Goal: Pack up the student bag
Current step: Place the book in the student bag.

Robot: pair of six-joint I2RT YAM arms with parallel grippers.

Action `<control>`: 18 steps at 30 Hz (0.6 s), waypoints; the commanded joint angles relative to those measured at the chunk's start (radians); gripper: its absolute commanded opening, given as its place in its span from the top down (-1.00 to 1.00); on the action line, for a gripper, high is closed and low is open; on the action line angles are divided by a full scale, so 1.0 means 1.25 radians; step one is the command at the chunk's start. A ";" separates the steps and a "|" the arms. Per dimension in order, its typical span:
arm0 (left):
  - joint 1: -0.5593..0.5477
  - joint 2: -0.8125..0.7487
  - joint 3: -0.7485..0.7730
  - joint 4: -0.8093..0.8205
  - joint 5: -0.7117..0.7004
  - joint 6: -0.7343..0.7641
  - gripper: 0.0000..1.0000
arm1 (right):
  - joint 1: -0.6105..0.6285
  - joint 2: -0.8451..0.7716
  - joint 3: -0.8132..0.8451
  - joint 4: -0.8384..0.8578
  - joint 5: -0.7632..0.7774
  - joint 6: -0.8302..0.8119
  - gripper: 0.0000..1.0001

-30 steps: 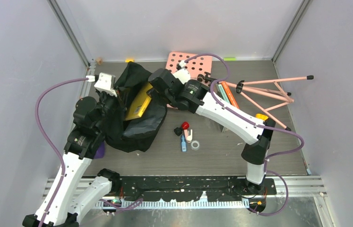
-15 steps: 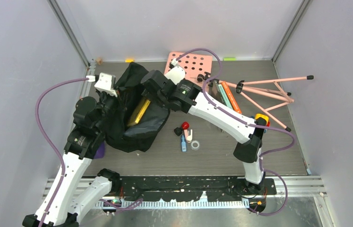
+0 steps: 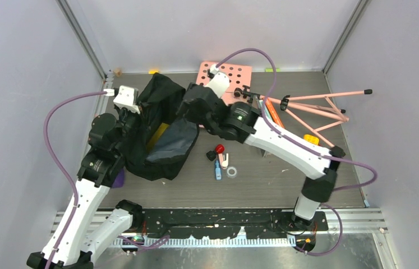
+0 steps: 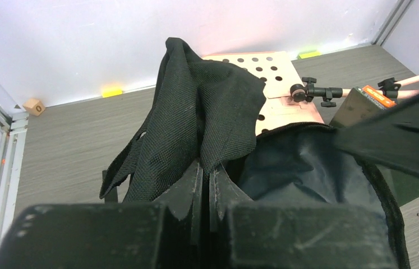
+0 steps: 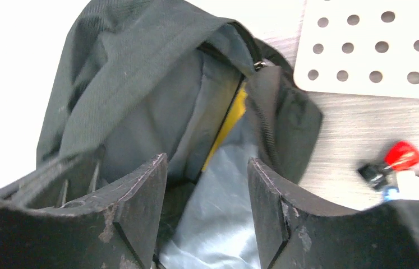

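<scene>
Worktop (image 3: 285, 179): student bag (image 3: 165, 154) lies left of centre. Left tool (image 4: 206, 188) pinched shut on its flap (image 4: 207, 101), holding mouth open. Right tool (image 5: 207, 168) jaws apart, empty, over yellow book (image 5: 230, 120) inside. Advice: lift right tool straight out, clear of the zip (image 5: 264, 120).

The student bag (image 3: 162, 163) is a large black backpack of soft fabric, lying slumped on the left half of the bench. Its zip mouth gapes wide, facing up and to the right, and shows pale grey lining. The edge of a yellow flat item (image 5: 230, 120) stands on end inside. At the far side its black top flap rises in a crumpled peak, pinched between the left fingers (image 4: 189, 188)
</scene>
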 commanded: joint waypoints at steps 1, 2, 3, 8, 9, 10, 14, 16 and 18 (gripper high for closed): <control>-0.003 0.008 0.002 0.006 -0.040 0.016 1.00 | -0.001 -0.198 -0.157 0.168 0.045 -0.206 -0.25; -0.003 0.009 0.000 0.007 -0.040 0.016 1.00 | -0.008 -0.214 -0.186 0.167 0.054 -0.228 -0.28; -0.003 0.011 -0.001 0.007 -0.041 0.017 1.00 | -0.014 -0.245 -0.196 0.160 0.072 -0.272 -0.30; -0.003 0.015 -0.003 0.004 -0.048 0.023 1.00 | -0.158 -0.313 -0.222 0.004 -0.032 -0.361 -0.32; -0.003 0.013 -0.003 0.003 -0.052 0.025 1.00 | -0.183 -0.326 -0.227 -0.029 -0.060 -0.369 -0.32; -0.003 0.012 -0.003 0.004 -0.056 0.027 1.00 | -0.237 -0.330 -0.234 -0.048 -0.108 -0.386 -0.30; -0.003 0.012 -0.008 0.006 -0.069 0.033 1.00 | -0.353 -0.313 -0.244 -0.157 -0.188 -0.455 -0.26; -0.003 0.016 -0.006 0.004 -0.074 0.035 1.00 | -0.391 -0.300 -0.251 -0.202 -0.197 -0.484 -0.25; -0.003 0.020 -0.006 0.001 -0.076 0.039 1.00 | -0.415 -0.291 -0.267 -0.222 -0.207 -0.514 -0.21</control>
